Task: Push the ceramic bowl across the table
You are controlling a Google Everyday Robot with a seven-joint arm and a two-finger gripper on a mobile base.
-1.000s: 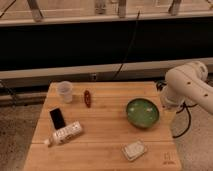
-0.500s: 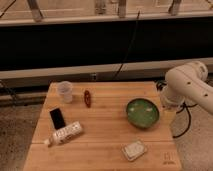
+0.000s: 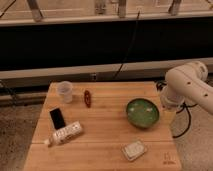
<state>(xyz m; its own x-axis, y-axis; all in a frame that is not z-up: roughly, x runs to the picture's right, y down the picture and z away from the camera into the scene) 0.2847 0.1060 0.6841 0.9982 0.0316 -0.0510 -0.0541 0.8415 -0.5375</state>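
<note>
The green ceramic bowl (image 3: 142,112) sits upright on the right half of the light-wood table (image 3: 105,135). It is glossy, with a paler centre. My white arm (image 3: 187,87) reaches in from the right. Its gripper (image 3: 169,111) hangs down just right of the bowl, at the table's right edge, well above the bowl's rim. It does not touch the rim.
A translucent plastic cup (image 3: 65,91) and a small red-brown object (image 3: 88,98) stand at the back left. A black phone-like slab (image 3: 57,118) and a lying white bottle (image 3: 65,134) are at the left. A white packet (image 3: 134,149) lies front right. Cables hang behind the table.
</note>
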